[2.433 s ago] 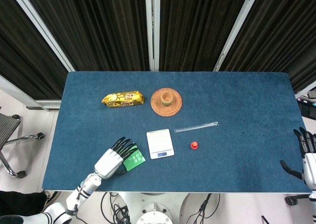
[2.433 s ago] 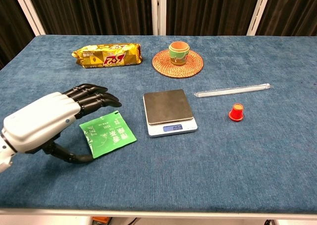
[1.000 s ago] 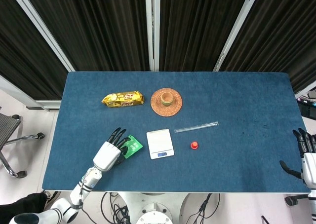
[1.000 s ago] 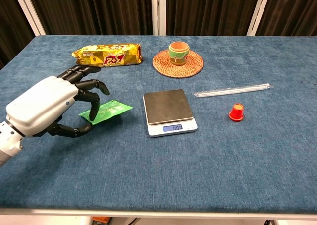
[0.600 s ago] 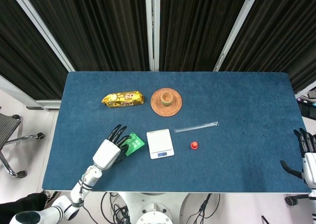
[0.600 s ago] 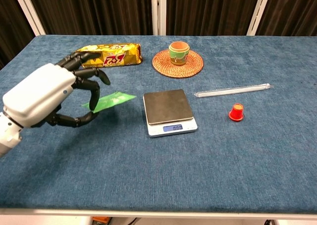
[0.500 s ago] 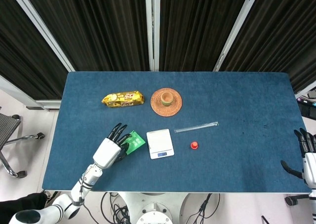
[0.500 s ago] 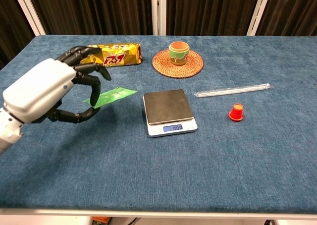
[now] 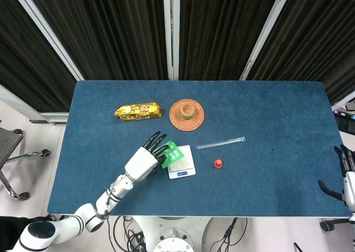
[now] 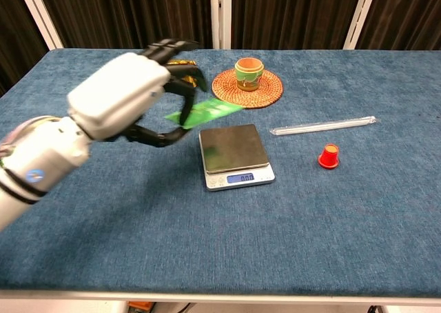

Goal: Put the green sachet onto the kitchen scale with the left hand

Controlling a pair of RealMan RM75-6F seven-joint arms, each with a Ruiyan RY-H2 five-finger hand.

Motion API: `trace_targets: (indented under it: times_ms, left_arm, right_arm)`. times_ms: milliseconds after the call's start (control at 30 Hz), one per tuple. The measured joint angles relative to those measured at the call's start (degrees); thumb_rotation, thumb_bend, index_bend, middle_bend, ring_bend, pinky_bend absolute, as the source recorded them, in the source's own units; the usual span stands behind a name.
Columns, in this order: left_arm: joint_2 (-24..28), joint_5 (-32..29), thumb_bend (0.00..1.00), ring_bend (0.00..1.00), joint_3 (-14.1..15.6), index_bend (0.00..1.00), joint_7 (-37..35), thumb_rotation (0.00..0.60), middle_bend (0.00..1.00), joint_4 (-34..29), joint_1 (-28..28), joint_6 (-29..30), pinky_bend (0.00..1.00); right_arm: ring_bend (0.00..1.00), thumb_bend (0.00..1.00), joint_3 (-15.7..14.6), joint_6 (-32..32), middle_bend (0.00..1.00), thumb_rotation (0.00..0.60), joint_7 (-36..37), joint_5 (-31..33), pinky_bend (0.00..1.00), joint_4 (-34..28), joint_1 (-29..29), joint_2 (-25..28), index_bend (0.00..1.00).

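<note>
The left robot hand (image 10: 127, 96) pinches the green sachet (image 10: 207, 111) between thumb and fingers and holds it in the air, flat and slightly tilted, over the far left edge of the kitchen scale (image 10: 234, 155). From the head view, the sachet (image 9: 171, 151) overlaps the scale's (image 9: 182, 162) upper left corner. The right robot hand (image 9: 346, 177) hangs off the right edge of the blue worktop (image 10: 331, 223), fingers apart, grasping nothing. Behind the scale sits a cup (image 10: 248, 73) on a woven coaster (image 10: 265, 92), and to its right lie a plastic straw (image 10: 324, 125) and a small red cap (image 10: 329, 155).
</note>
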Motion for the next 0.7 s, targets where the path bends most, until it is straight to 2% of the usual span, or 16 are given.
trace_targets:
  times_ms: [533, 633, 700]
  left_arm:
    - [-7.00, -0.65, 0.35, 0.01, 0.44, 0.64, -2.62, 0.600, 0.30, 9.18, -4.74, -3.79, 0.00]
    - [-7.60, -0.93, 0.34, 0.00, 1.24, 0.61, -4.27, 0.600, 0.30, 10.58, -4.59, -4.11, 0.00]
    - [-7.96, -0.94, 0.30, 0.00, 1.86, 0.55, -5.39, 0.600, 0.29, 11.55, -4.39, -3.88, 0.00]
  right_arm:
    - [0.00, 0.12, 0.73, 0.53, 0.00, 0.600, 2.91, 0.68, 0.00, 1.48, -0.63, 0.76, 0.00]
    - [0.00, 0.12, 0.77, 0.20, 0.00, 0.600, 3.13, 0.82, 0.00, 1.70, -0.58, 0.74, 0.00]
    - [0.00, 0.12, 0.79, -0.26, 0.00, 0.600, 3.29, 0.98, 0.00, 1.93, -0.46, 0.66, 0.00]
